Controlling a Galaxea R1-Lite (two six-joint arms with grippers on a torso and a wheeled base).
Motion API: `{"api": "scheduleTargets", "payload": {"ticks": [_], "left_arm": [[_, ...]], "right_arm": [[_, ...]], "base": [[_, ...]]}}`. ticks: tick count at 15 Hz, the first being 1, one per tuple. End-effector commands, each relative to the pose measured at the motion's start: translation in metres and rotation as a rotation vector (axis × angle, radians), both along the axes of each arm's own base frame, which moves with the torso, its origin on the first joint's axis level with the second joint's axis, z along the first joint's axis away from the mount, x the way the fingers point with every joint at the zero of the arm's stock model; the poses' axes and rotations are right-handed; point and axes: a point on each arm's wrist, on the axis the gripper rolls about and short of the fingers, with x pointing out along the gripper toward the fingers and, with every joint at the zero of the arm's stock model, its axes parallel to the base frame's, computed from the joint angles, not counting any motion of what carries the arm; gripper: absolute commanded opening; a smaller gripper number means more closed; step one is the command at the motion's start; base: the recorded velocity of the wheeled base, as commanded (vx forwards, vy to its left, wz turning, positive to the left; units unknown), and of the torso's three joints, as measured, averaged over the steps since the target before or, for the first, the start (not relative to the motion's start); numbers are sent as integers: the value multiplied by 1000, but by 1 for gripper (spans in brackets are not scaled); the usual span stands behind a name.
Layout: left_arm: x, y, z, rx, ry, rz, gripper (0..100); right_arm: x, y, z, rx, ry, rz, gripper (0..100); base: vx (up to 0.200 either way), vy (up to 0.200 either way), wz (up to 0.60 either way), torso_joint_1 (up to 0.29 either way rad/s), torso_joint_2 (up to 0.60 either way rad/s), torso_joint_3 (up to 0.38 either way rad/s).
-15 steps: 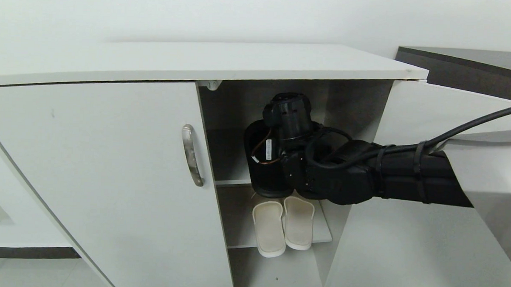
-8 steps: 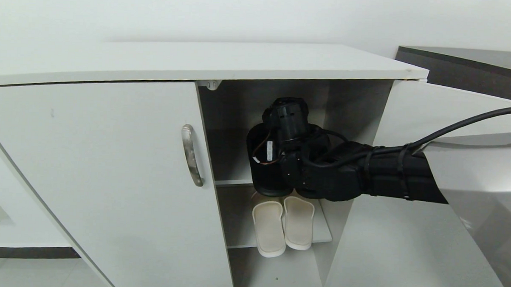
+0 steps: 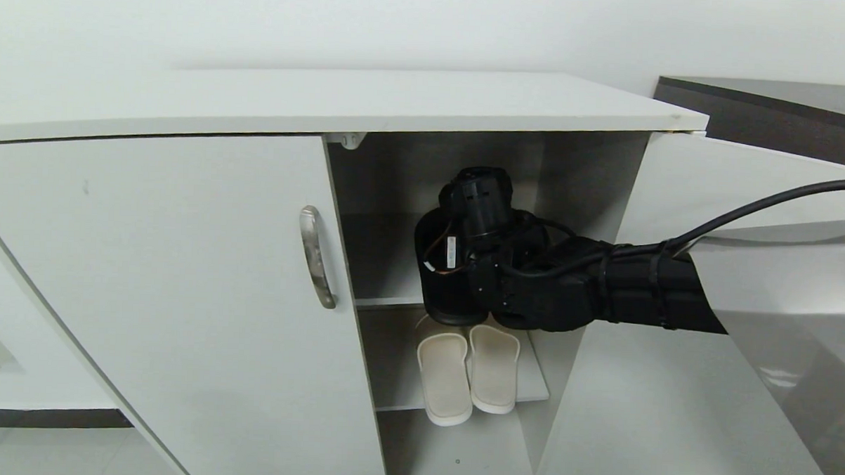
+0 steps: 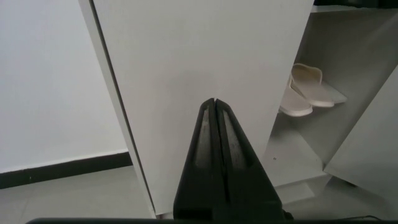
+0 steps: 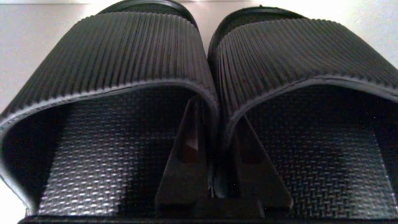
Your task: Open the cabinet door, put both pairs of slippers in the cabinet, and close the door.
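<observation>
A pair of black slippers (image 3: 443,287) is held upright in the open right half of the white cabinet (image 3: 399,103), at the edge of the upper shelf (image 3: 385,301). In the right wrist view my right gripper (image 5: 214,149) is shut between the two black slippers (image 5: 143,68), pinching their inner edges together. A pair of white slippers (image 3: 467,376) lies side by side on the shelf below, and the left wrist view catches the white slippers (image 4: 308,90) too. My left gripper (image 4: 214,109) is shut on nothing, low in front of the closed left door (image 4: 199,56).
The right door (image 3: 669,415) stands swung open, close under my right arm. The left door (image 3: 146,291) is closed, with a metal handle (image 3: 316,256). A dark counter (image 3: 764,109) stands at the back right. A bare bottom shelf (image 3: 450,456) lies below the white slippers.
My right arm has pushed a little deeper into the cabinet, carrying the black slippers slightly right and down. The white slippers, both doors and the left gripper have not moved.
</observation>
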Motion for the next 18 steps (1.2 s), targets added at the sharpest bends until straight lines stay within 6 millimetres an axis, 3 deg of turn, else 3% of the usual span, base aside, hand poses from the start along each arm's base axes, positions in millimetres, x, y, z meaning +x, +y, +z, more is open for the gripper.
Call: {"api": "scheduleTargets", "payload": {"ticks": [1,5,6,11,18], "left_arm": [[0,0,0,1,1,1,0],[0,0,0,1,1,1,0],[0,0,0,1,1,1,0],[0,0,0,-1,1,-1,0],[0,0,0,-1,1,1,0]], "right_arm": [[1,1,-3,-5,5,-1,0],[2,1,-6,-9,10,-1,0],[2,1,-7,-10,11,-1,100],[-7,-4,0,-11,13,1,100],[-52,-26,16,2,35,29,100]], "base": [[0,0,0,0,0,0],[0,0,0,0,0,0],[0,0,0,0,0,0],[0,0,0,0,0,0],[0,0,0,0,0,0]]}}
